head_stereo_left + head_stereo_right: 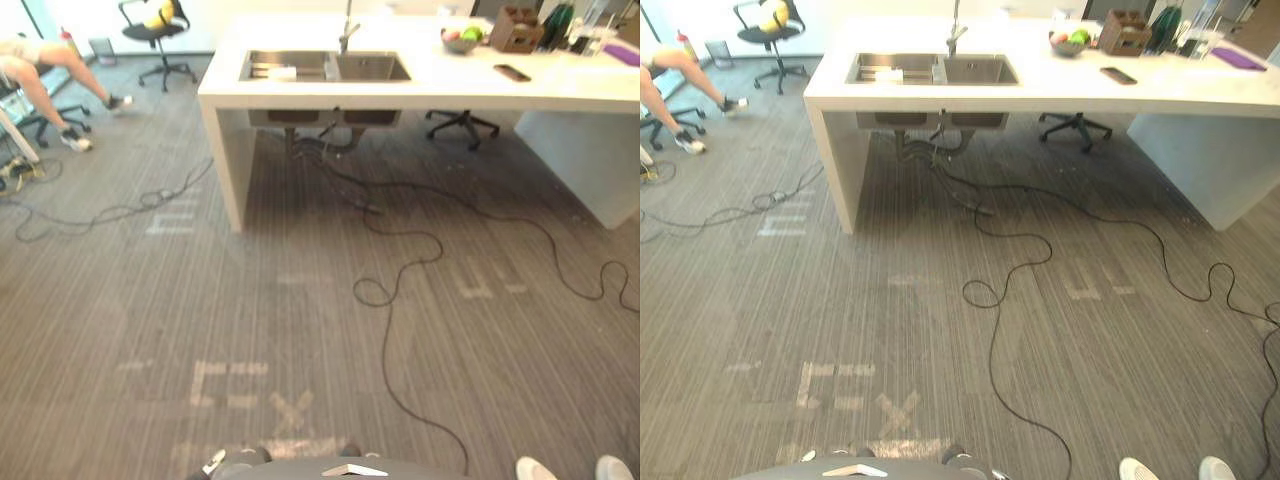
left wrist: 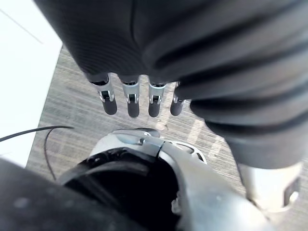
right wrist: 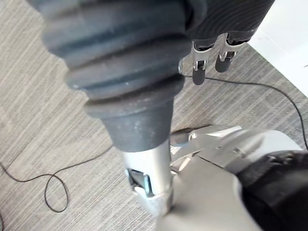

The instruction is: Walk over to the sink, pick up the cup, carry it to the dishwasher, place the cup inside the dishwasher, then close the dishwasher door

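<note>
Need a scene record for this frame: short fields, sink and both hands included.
stage: robot some way from the sink, carpet between
sink: two basins, set in white counter
cup: pale item in left basin, too small to confirm
left hand: open, holds nothing
right hand: open, holds nothing
on counter: bowl, phone
people: seated person far left; shoes near right

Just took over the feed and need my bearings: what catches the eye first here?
The long white counter stands ahead, with a steel double sink at its left end. A pale object, possibly the cup, lies in the sink's left basin. A seated person's legs show at the far left, and the left hand and right hand hang empty.
</note>
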